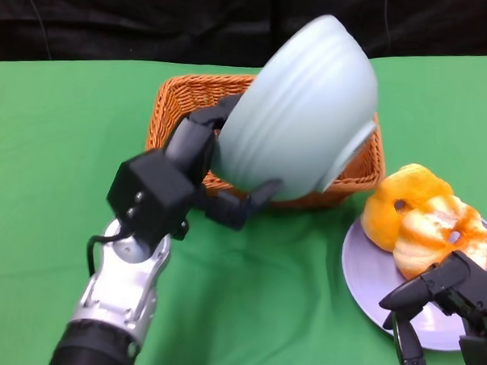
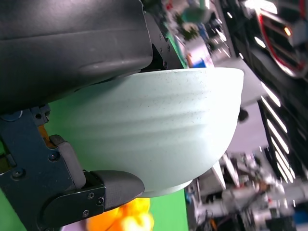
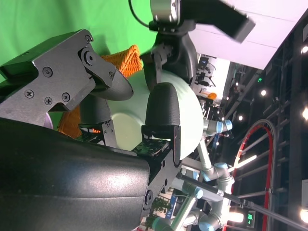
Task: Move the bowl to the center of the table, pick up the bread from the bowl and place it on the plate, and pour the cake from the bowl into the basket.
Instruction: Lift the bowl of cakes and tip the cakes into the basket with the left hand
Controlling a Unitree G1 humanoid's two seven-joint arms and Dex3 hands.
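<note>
While the pale green bowl point(image 1: 301, 107) hangs tipped steeply on its side above the orange wicker basket point(image 1: 183, 96), its foot facing the camera and its mouth turned away toward the basket's far side, the step in hand looks like the last one: pouring the cake out. The left robot hand point(image 1: 198, 164) grasps the bowl, with fingers over the rim on one side and another pressed against the ribbed outer wall near the foot; the left wrist view shows the same clamp, black pads lying against the bowl's wall. The cake itself cannot be seen in any view, since the bowl's inside is hidden and so is most of the basket's floor, so it is not possible to tell whether it has dropped.

The bread point(image 1: 423, 215), a glazed orange-yellow piece with holes, already lies on the lilac plate point(image 1: 365, 278) at the right of the green tabletop point(image 1: 56, 142), so that part of the task appears done. The right robot hand point(image 1: 455, 307) hovers over the plate's near edge, just beside the bread, fingers apart and holding nothing.

By judgement, the next move calls for keeping the bowl's mouth over the basket and tipping it further, or giving it a small shake, until the cake falls clear inside the wicker wall. The grip on the smooth rim should stay firm, as a bowl held this steeply could slip. After that, the bowl needs righting and a place to be set down.
</note>
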